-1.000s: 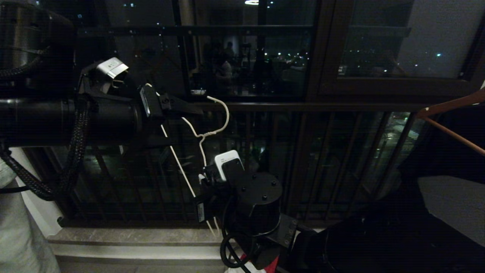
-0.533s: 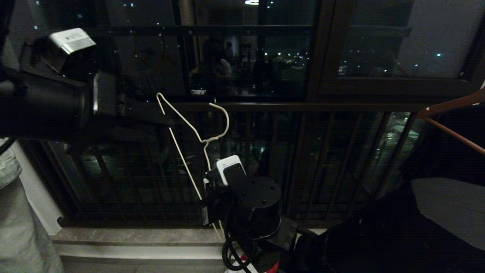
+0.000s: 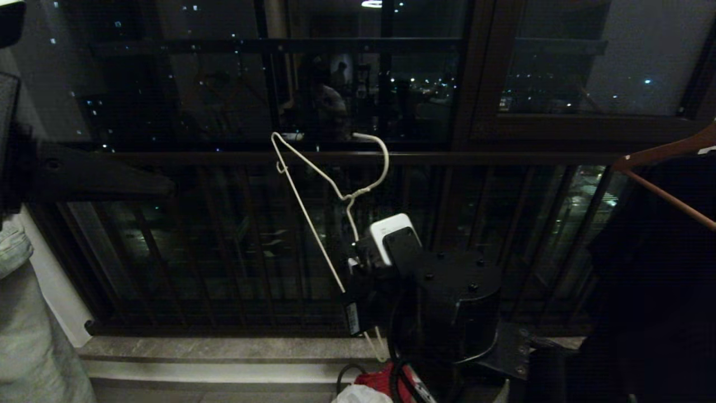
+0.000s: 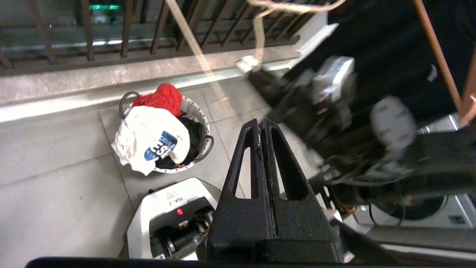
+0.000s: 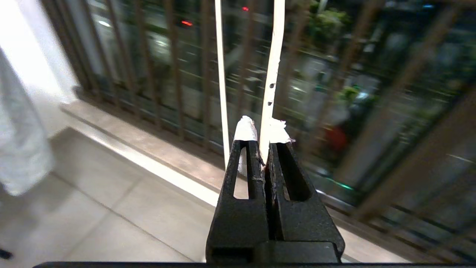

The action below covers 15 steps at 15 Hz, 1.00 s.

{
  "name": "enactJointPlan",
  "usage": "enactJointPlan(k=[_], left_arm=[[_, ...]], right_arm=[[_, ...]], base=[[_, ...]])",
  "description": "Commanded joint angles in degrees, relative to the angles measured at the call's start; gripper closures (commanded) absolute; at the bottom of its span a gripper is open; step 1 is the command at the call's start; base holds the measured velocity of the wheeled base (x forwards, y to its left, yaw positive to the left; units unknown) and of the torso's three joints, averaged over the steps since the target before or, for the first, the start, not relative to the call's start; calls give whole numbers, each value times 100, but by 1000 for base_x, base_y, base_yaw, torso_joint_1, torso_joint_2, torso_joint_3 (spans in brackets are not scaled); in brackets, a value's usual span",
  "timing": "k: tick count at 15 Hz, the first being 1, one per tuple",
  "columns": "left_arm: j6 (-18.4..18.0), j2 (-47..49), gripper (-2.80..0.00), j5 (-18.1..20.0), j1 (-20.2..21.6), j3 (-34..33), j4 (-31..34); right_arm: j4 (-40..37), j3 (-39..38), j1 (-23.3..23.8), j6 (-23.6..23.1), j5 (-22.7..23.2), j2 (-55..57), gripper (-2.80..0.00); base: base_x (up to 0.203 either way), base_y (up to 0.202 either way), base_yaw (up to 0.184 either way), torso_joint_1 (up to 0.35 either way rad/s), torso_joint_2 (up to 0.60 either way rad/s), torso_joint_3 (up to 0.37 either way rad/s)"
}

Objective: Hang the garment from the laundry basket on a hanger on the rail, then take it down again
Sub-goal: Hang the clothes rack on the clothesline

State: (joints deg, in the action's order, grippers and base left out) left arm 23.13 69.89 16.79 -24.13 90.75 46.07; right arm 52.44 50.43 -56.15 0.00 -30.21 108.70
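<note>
Your right gripper (image 5: 263, 128) was clamped tight on the white wire hanger (image 3: 330, 190), pinching one thin arm of it between the taped fingertips (image 5: 245, 130), with the second wire running just beside the jaws. In the head view you had that hanger held upright and tilted in front of the dark balcony railing (image 3: 224, 246), hook uppermost, twisted neck a little above the right wrist (image 3: 447, 302), and the long lower wire slanting down to the grip. The hanger was bare, no cloth on it. Your left gripper (image 4: 261, 124) was closed on nothing, fingers pressed together and pointing down toward the floor; in the head view only its dark finger (image 3: 100, 179) reached in from the left edge, well apart from the hanger. The garment (image 4: 150, 143) lay down in the laundry basket (image 4: 202, 123) on the tiled floor (image 4: 48, 193), draped over the rim with its blue lettered print facing up, a red cloth (image 4: 161, 98) bunched just beside it and something black underneath. The basket sat near the stone kerb (image 4: 93, 78) below the railing, with the robot's base (image 4: 167, 208) just beside it. At the right edge of the head view an orange-brown hanger (image 3: 660, 162) carried a black garment (image 3: 654, 252), and pale cloth (image 3: 28, 336) hung at the far left.
</note>
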Motion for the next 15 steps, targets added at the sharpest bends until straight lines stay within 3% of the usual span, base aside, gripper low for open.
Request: enactJointPlan(k=[1, 3, 5, 8, 11, 15], left_arm=[[6, -169, 0, 9, -39, 30, 31], [-5, -157, 0, 27, -48, -60, -12], [-10, -92, 0, 35, -71, -110, -63], [-10, -112, 0, 26, -101, -110, -63], [-25, -184, 0, 18, -101, -144, -148], [3, -402, 0, 11, -101, -557, -895]], right_arm=[[-632, -107, -20, -36, -167, -996, 0], [-1224, -83, -53, -148, -312, -1593, 0], [-1521, -65, -83, -650, -409, -1957, 0], [-1524, 148, -89, -1171, -608, -2084, 0], [-1509, 257, -89, -1306, -600, -2040, 0], [-1509, 608, -80, -1586, -583, -1946, 0]], base=[[0, 0, 0, 0, 0, 0], [0, 0, 0, 0, 0, 0], [0, 0, 0, 0, 0, 0], [0, 0, 0, 0, 0, 0], [0, 0, 0, 0, 0, 0], [0, 0, 0, 0, 0, 0]])
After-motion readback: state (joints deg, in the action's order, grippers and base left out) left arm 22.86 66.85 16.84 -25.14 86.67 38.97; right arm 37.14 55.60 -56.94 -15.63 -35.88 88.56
